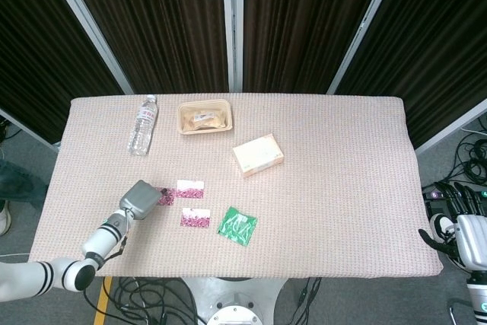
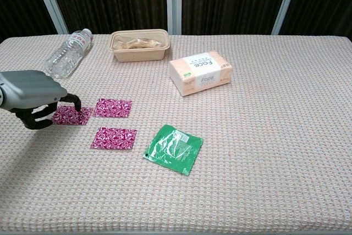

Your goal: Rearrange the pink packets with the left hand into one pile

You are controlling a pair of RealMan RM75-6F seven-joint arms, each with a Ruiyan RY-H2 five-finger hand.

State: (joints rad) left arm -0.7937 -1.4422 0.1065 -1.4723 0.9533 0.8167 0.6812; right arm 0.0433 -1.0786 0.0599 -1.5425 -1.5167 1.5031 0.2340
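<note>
Three pink packets lay flat and unstacked on the counter [image 2: 275, 136]: left packet [image 2: 72, 115], upper packet [image 2: 113, 107] just beside it, lower packet [image 2: 114, 137] nearer the front edge. Left hand [image 2: 34, 96] rested over the left packet's near-left corner, fingers [image 2: 70, 100] curled down, tips touching the packet; whether it was actually pinched, cannot tell. Right hand [image 1: 462, 227] hung off the counter's right end, fingers apart, holding nothing. Green sachet [image 2: 173, 148] sat right of the lower packet. Tissue box [image 2: 201, 72], food tray [image 2: 138, 44] and water bottle [image 2: 68, 52] lay further back.
</note>
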